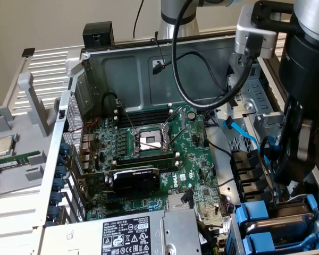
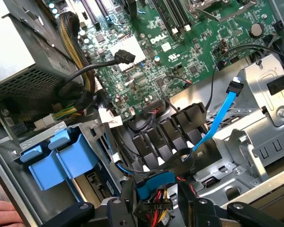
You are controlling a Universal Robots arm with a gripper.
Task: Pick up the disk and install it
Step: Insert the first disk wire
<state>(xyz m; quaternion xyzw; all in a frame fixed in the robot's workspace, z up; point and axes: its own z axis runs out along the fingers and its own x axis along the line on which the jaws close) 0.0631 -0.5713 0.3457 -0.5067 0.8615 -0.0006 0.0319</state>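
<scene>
Arm (image 1: 308, 64): one, reaching in from the far side at the exterior view's right, with its wrist turned straight down into the open case (image 1: 95, 79).
Gripper (image 1: 290, 183) (image 2: 155, 208): one, hanging low over the far end of the drive bay. Its fingers (image 2: 124, 204) stand apart and hold no drive (a blue cable end (image 2: 154, 182) and a wire plug (image 2: 154, 206) lie between them).
Blue-framed drives (image 1: 249, 213) (image 2: 75, 161): two, side by side in the bay at the near corner, on the exterior view's right. The disk is one of these; which one cannot be told.
Blue data cable (image 1: 239, 133) (image 2: 222, 111): one, running loose from the drive cage toward the gripper.
Motherboard (image 1: 191, 143) (image 2: 180, 42): one, on the case floor.
Exterior view adds: one processor chip (image 1: 4, 146), on a grey tray outside the case, well apart at the exterior view's left.
Wrist view adds: one person's hand (image 2: 2, 210), at the case edge just beside the blue frames.
</scene>
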